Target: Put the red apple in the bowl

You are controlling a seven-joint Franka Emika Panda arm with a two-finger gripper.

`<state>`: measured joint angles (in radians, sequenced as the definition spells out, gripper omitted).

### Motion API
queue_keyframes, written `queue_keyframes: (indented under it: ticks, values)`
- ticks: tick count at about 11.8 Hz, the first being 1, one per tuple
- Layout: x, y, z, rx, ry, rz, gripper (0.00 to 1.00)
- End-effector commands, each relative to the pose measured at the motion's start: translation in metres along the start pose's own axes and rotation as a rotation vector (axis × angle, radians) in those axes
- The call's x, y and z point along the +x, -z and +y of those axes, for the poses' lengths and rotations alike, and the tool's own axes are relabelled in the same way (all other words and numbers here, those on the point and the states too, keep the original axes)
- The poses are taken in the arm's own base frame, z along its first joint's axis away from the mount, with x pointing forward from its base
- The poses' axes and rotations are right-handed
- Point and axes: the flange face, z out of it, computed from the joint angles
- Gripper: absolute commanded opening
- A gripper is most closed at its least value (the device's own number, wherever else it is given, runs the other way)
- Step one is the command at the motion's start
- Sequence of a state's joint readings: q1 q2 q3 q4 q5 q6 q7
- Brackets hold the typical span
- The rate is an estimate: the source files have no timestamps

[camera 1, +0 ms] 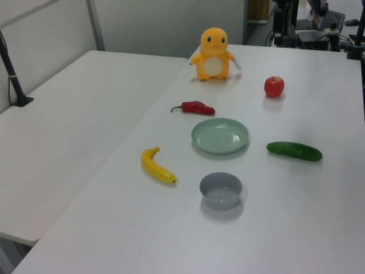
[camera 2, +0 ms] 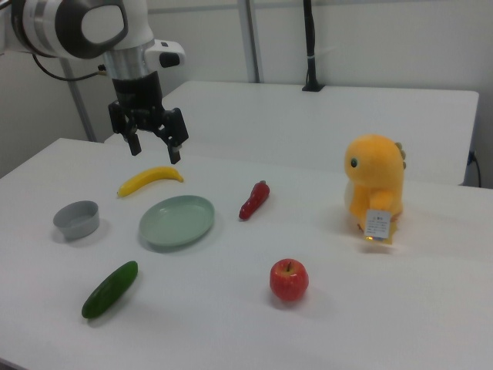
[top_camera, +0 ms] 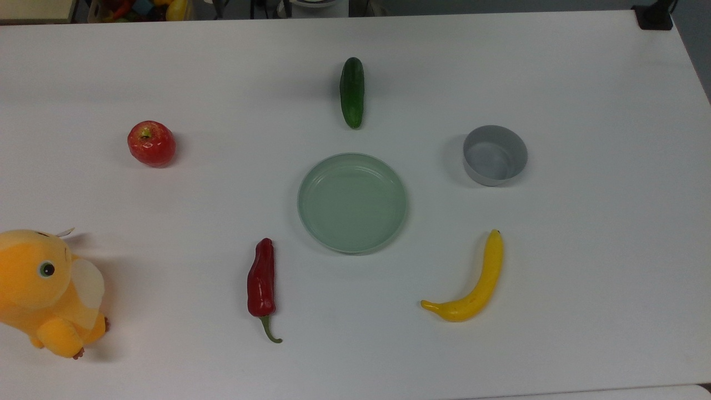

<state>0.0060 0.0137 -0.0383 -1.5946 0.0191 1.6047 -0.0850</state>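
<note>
Top view: the white table (top_camera: 583, 278) carries everything, and the pale green plate (top_camera: 353, 203) at its centre serves as the landmark. The orange plush toy (top_camera: 47, 289) sits well apart from the plate, toward the top view's lower left corner. The yellow banana (top_camera: 472, 283) lies near the plate on the top view's lower right; the cucumber (top_camera: 351, 91) lies just beyond the plate's far edge; the dark red chili pepper (top_camera: 261, 280) lies near its lower left edge. The bowl (top_camera: 495, 155), grey and empty, stands to the plate's right in the top view. The red apple (top_camera: 151, 144) rests on the table well apart from the plate on the top view's left, so the plate lies between apple and bowl.

In the right view the gripper (camera 2: 152, 149) hangs in the air above the table, above the plate's far side near the banana, its fingers spread wide and holding nothing.

By my judgement nothing of the task is done: the apple is untouched, and reaching, grasping, carrying across and releasing all remain.
</note>
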Motion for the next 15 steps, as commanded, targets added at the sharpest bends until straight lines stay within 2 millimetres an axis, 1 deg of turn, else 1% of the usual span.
queue_keyframes:
  ticks: [1,2,4,5,6,7,9,10,12,13,15]
  values:
    - [-0.028,-0.014,0.029,-0.009,-0.040,0.126,1.00]
    - [-0.026,-0.020,0.051,-0.013,-0.077,0.173,1.00]
    - [-0.024,-0.047,0.094,-0.029,-0.144,0.223,1.00]
    - [-0.024,-0.057,0.121,-0.040,-0.187,0.241,1.00]
    - [-0.022,-0.072,0.141,-0.048,-0.214,0.221,1.00]
    - [-0.018,-0.093,0.160,-0.083,-0.199,0.178,1.00]
    - [-0.004,-0.139,0.180,-0.146,-0.170,0.140,1.00]
    - [0.000,-0.164,0.194,-0.171,-0.168,0.106,1.00]
    - [0.011,-0.204,0.211,-0.230,-0.143,0.101,1.00]
    - [0.018,-0.215,0.214,-0.249,-0.128,0.094,1.00]
    - [0.022,-0.226,0.214,-0.253,-0.120,0.079,1.00]
